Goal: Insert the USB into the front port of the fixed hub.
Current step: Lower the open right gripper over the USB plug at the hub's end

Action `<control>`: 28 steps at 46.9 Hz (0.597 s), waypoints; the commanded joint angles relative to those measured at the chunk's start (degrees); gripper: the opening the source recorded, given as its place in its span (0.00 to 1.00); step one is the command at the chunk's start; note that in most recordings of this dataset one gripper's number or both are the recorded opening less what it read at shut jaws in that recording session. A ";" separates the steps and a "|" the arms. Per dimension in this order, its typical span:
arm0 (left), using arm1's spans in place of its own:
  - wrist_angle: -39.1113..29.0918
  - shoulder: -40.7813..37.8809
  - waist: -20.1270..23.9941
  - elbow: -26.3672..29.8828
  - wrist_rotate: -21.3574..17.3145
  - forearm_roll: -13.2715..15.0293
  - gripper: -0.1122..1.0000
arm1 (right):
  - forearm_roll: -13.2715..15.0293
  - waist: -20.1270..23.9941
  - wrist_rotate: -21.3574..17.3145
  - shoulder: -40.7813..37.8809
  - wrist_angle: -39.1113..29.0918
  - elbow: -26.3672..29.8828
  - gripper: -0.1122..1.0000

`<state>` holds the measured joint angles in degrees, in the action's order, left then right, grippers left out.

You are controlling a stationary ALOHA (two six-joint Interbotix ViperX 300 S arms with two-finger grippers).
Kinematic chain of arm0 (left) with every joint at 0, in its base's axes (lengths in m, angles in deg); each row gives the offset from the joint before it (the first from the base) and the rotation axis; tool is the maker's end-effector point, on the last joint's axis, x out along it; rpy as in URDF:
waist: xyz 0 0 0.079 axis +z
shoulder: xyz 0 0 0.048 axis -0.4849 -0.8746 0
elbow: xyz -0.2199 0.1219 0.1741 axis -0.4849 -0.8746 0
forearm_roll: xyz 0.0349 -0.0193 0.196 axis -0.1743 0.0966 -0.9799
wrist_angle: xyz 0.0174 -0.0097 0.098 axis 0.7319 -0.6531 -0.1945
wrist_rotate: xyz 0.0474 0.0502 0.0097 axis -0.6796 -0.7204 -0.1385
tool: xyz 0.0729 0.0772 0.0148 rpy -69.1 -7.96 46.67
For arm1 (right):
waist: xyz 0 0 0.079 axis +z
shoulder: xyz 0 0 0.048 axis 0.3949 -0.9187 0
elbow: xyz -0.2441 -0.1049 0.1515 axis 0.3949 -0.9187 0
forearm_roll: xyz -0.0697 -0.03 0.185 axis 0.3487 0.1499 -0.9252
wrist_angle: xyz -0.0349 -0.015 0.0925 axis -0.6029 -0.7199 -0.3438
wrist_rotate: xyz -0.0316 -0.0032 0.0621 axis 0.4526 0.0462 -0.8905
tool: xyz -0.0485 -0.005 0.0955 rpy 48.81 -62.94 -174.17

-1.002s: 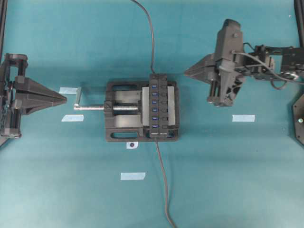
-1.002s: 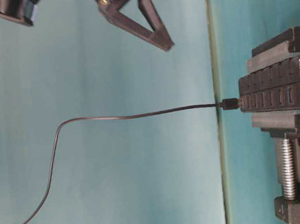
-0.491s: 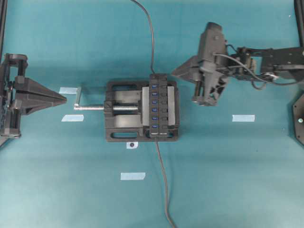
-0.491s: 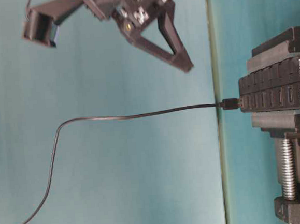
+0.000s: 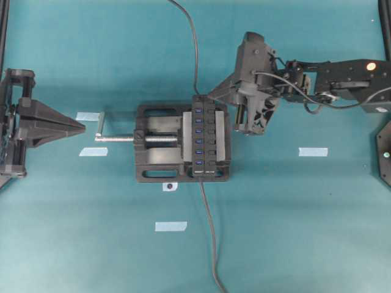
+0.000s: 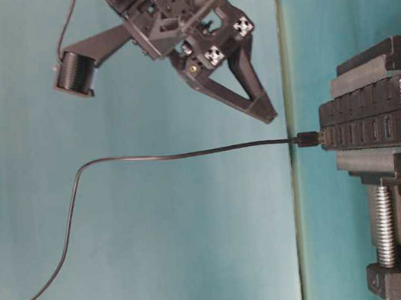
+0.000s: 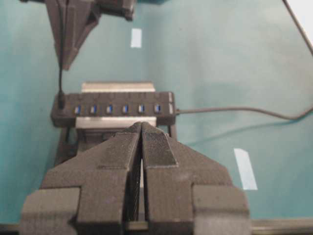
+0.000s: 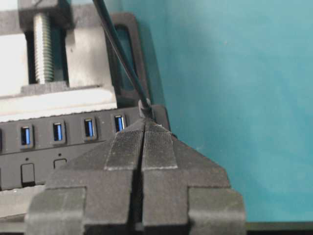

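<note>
The fixed hub (image 5: 204,135), a black bar with blue ports, is clamped in a black vise (image 5: 156,143). The USB (image 5: 198,93) sits in the port at the hub's far end, and its dark cable (image 5: 190,36) runs off the far edge. My right gripper (image 5: 211,96) is shut and empty, its tip just beside that plug. In the right wrist view the gripper (image 8: 144,122) points at the plug (image 8: 145,108) on the hub (image 8: 49,142). My left gripper (image 5: 82,127) is shut and empty at the far left, apart from the vise handle.
The hub's own cable (image 5: 208,232) leaves its near end toward the front edge. Pale tape marks (image 5: 313,151) (image 5: 170,226) (image 5: 87,116) lie on the teal table. The vise's silver screw handle (image 5: 116,138) sticks out toward the left gripper.
My right arm has moved left and down toward the hub; its shut tip now sits by the plugged end. The left arm, hub and cables have not moved.
</note>
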<state>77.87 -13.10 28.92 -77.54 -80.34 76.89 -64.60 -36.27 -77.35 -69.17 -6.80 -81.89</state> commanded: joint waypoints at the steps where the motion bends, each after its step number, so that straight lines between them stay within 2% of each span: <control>1: 0.18 -0.09 0.00 0.79 0.09 -0.18 0.10 | 0.09 -0.09 0.62 0.26 0.26 1.32 0.05; 28: 0.18 0.26 -0.09 0.62 0.09 -0.09 0.10 | 0.09 -0.09 1.14 -1.23 -1.32 2.90 0.05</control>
<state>77.87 -12.57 28.92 -77.54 -80.34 76.89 -64.60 -36.27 -76.83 -71.11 -7.68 -80.48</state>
